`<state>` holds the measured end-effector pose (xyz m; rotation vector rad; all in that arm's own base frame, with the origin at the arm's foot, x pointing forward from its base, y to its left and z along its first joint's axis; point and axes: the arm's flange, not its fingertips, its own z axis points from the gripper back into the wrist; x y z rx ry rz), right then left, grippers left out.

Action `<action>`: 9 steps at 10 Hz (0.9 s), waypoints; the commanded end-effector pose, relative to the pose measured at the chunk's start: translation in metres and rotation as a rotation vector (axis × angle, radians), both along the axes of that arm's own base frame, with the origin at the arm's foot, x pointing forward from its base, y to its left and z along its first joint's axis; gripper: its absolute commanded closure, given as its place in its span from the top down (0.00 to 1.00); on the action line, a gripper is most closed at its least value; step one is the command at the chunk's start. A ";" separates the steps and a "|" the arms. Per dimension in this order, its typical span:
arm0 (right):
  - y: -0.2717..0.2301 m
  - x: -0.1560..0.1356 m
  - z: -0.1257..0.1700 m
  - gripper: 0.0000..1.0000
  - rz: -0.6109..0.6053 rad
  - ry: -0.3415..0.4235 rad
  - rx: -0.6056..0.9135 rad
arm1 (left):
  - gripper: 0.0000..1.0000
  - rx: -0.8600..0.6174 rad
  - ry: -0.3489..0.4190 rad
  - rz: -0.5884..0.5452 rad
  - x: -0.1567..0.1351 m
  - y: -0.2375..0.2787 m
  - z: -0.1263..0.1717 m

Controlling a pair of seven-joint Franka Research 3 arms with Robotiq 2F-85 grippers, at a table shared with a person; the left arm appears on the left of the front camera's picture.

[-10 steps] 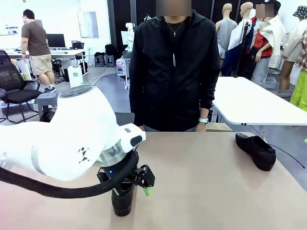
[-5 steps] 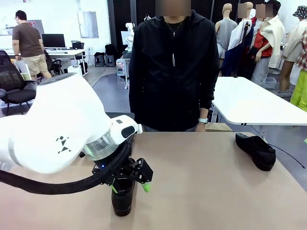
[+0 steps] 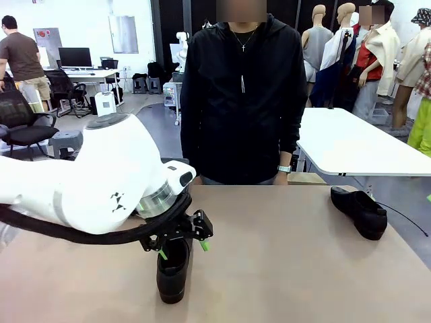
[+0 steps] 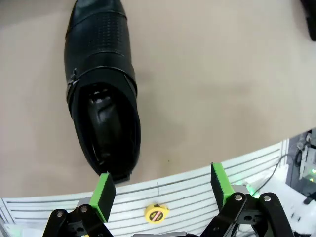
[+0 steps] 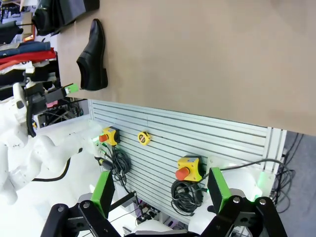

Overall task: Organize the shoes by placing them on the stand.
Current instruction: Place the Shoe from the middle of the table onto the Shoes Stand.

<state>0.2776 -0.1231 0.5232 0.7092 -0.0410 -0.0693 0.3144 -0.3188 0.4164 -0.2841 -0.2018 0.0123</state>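
near shoe (image 3: 172,279) has its toe hidden behind the left hand (image 3: 182,249).

Black loafers: two, near loafer (image 3: 173,270) and far loafer (image 3: 361,213). Grippers: two, left gripper (image 3: 182,249) and right gripper (image 5: 159,190). Person (image 3: 242,101) at table: one.

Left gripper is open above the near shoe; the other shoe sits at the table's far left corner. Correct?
Not quite. The left gripper is open above the near shoe, but the other shoe sits at the table's far right corner, as the front view shows.
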 end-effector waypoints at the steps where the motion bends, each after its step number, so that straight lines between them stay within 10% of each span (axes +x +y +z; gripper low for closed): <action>1: 0.003 0.001 0.003 1.00 -0.026 0.005 0.007 | 1.00 0.040 0.004 0.046 0.018 -0.018 -0.016; 6: 0.003 0.001 0.003 1.00 -0.026 0.005 0.007 | 1.00 0.113 0.013 0.091 0.039 -0.024 -0.058; 8: 0.003 0.001 0.003 1.00 -0.026 0.005 0.007 | 0.00 0.138 -0.002 0.093 0.040 -0.029 -0.063; 9: 0.003 0.001 0.003 1.00 -0.026 0.005 0.007 | 0.00 0.149 0.000 0.095 0.040 -0.029 -0.065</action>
